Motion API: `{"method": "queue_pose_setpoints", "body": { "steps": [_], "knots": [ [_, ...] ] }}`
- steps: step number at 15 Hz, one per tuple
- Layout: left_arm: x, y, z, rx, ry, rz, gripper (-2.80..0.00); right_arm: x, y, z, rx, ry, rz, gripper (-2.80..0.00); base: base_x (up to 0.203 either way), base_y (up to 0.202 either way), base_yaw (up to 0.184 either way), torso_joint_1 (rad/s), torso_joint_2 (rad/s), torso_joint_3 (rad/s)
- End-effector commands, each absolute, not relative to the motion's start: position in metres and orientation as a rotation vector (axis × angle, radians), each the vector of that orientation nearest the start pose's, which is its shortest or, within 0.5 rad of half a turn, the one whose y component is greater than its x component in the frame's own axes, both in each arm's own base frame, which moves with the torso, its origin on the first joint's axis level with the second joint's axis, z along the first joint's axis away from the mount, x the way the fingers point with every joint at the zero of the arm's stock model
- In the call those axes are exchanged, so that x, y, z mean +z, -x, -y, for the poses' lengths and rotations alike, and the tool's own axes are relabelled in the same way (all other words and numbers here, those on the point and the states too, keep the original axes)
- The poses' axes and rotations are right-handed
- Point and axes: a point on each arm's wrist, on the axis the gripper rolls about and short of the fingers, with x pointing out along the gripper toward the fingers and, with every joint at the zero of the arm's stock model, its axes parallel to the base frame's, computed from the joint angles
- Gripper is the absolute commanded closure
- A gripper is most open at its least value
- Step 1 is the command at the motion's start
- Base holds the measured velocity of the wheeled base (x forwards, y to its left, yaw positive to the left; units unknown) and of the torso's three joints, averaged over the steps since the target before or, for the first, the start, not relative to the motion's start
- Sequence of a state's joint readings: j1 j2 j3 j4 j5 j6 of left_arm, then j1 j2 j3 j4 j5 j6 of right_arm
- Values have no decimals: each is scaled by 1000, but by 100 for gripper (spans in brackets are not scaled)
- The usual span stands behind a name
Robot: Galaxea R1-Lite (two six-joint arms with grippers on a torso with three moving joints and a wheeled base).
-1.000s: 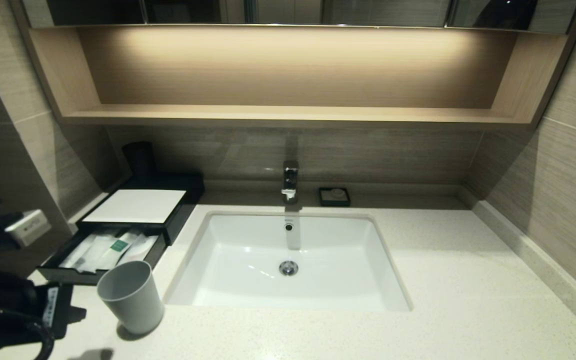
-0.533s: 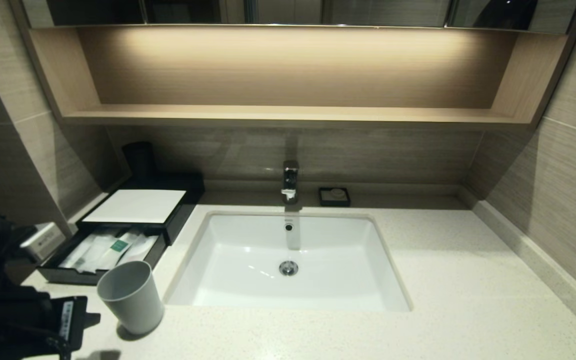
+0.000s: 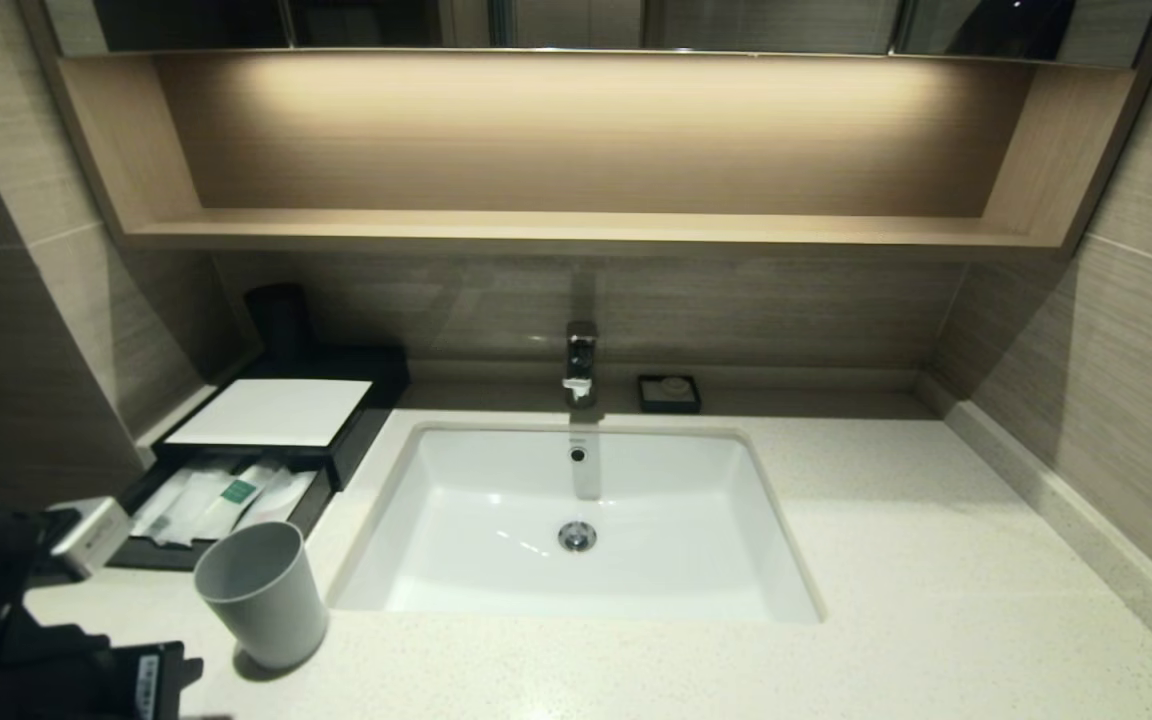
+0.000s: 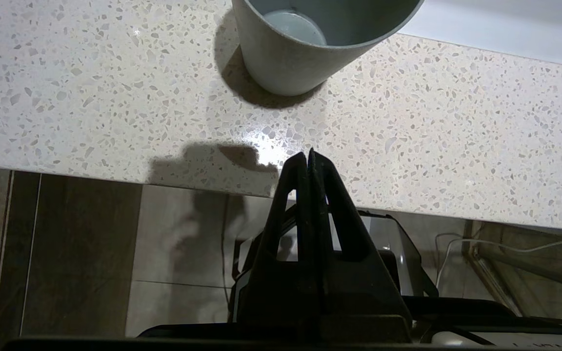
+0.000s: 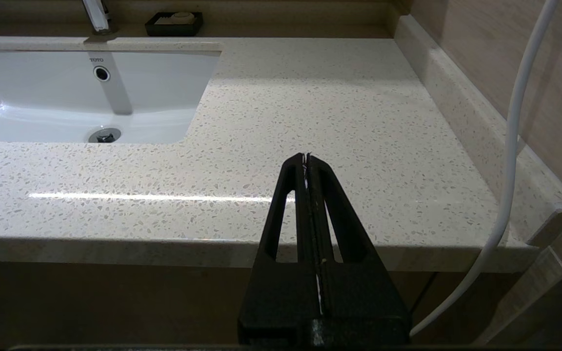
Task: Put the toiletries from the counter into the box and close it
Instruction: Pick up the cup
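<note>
The toiletries [image 3: 221, 497] are seen lying in the pulled-out drawer of the box [image 3: 271, 412], at the far left of the desk [image 3: 896, 560]; the drawer is not yet closed. The left gripper [image 4: 309, 155] is held over the desk's near left edge, beside a grey cup [image 3: 261, 592], its jaws pressed together on nothing. The right gripper [image 5: 306, 157], jaws likewise together and empty, is parked off the near right edge. The drawer is judged light and easy-sliding; its front edge would best be pushed squarely, with the cup avoided.
</note>
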State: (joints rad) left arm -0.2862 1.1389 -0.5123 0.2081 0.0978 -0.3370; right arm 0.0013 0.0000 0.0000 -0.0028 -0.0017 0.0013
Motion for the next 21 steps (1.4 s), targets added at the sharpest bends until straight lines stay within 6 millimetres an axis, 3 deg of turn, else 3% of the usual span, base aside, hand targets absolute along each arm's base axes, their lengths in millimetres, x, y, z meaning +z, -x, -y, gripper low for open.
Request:
{"method": "queue_pose_setpoints", "body": {
  "steps": [1, 4, 5, 11, 17, 21],
  "knots": [
    [154, -118, 33, -40, 163, -826, 0, 75, 23, 0, 0, -2, 3, 0, 0, 0, 0, 0, 0, 0],
    [145, -108, 30, -38, 155, -834, 0, 75, 23, 0, 0, -2, 3, 0, 0, 0, 0, 0, 0, 0],
    [143, -105, 29, -38, 155, -833, -280, 75, 23, 0, 0, -2, 3, 0, 0, 0, 0, 0, 0, 0],
    [136, -105, 29, -40, 148, -849, -280, 75, 23, 0, 0, -2, 2, 0, 0, 0, 0, 0, 0, 0],
    [117, -136, 37, 8, 137, -774, -280, 75, 23, 0, 0, -2, 3, 0, 0, 0, 0, 0, 0, 0],
    [110, -144, 39, 13, 131, -792, -280, 75, 23, 0, 0, -1, 2, 0, 0, 0, 0, 0, 0, 0]
  ]
}}
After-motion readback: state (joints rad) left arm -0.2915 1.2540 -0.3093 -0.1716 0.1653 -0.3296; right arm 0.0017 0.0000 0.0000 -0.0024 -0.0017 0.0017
